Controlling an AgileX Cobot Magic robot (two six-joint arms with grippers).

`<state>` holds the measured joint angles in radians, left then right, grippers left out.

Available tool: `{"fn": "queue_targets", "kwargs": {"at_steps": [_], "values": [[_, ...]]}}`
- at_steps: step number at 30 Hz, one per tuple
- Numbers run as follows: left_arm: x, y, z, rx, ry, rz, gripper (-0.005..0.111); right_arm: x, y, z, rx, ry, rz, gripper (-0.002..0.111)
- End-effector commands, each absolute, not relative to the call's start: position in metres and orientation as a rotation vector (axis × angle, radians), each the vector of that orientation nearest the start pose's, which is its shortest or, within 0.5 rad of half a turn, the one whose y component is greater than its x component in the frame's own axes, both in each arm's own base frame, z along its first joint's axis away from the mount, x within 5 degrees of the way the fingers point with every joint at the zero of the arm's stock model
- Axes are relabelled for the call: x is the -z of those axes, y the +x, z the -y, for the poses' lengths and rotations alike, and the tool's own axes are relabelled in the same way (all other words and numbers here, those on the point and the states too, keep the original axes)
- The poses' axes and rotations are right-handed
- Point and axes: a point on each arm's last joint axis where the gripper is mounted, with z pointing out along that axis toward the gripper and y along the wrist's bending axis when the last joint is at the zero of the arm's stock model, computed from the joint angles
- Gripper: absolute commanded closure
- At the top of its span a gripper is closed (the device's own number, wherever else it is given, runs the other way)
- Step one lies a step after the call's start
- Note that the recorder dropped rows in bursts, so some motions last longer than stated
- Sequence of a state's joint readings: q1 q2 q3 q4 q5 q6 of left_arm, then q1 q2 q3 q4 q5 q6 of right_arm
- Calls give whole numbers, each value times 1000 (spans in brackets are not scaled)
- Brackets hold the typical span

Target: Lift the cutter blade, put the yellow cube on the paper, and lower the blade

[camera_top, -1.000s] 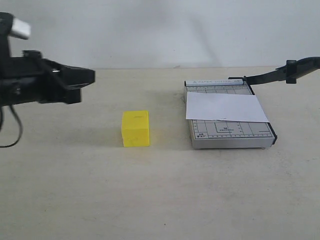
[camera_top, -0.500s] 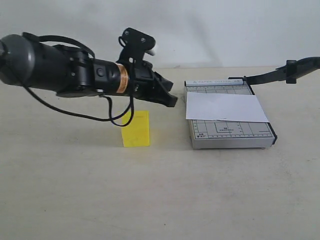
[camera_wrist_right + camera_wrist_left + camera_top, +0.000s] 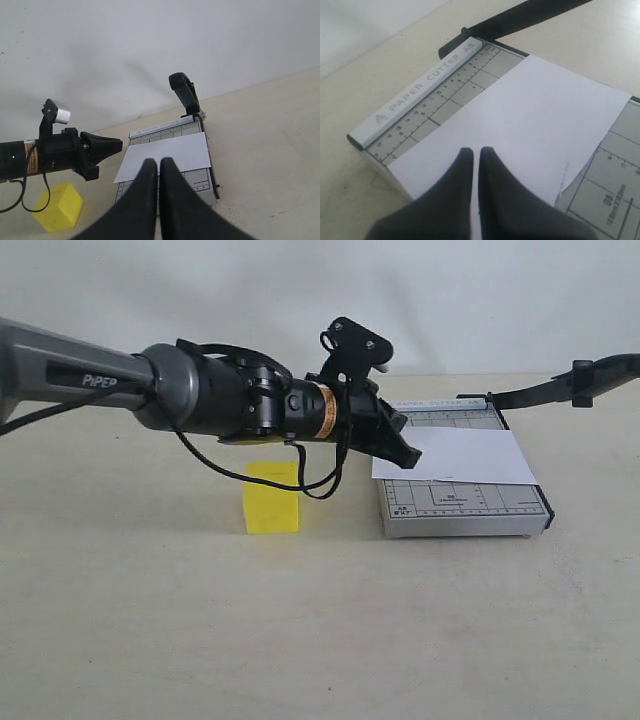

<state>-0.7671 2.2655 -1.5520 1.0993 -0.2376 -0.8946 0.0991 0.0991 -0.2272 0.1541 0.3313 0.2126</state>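
The yellow cube [image 3: 272, 498] rests on the table left of the grey cutter base [image 3: 460, 502], partly behind my left arm; it also shows in the right wrist view [image 3: 59, 206]. The white paper [image 3: 462, 455] lies across the base. The cutter blade [image 3: 560, 386] is raised, its handle up at the far right [image 3: 184, 90]. My left gripper [image 3: 408, 452] is shut and empty, its tip over the paper's left edge [image 3: 530, 120]. My right gripper [image 3: 159, 165] is shut and empty, held high in front of the cutter.
The beige table [image 3: 300, 640] spreads around the cutter, with a plain white wall [image 3: 300, 300] behind. My left arm [image 3: 200, 400] stretches across above the cube. The base's ruler bar reads PAPER CUTTER A5 [image 3: 427, 77].
My left arm has swept from the far left to the right, passing over the cube, and its shut tip now reaches the paper's left edge. The cube, paper and blade have not moved.
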Motion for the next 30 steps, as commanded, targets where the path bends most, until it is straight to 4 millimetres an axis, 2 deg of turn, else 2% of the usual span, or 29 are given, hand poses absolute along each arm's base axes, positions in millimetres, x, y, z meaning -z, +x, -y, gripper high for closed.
{"fn": "queue_targets", "kwargs": {"at_steps": [1, 20, 30], "values": [[-138, 354, 374, 544, 1095, -1812, 102, -255, 52, -9, -381, 176, -1670, 106], [-102, 360, 379, 533, 1115, -1862, 102, -257, 52, -9, -381, 176, -1655, 106], [-87, 350, 400, 569, 1158, -1839, 102, -257, 52, -9, -381, 176, -1655, 106]]}}
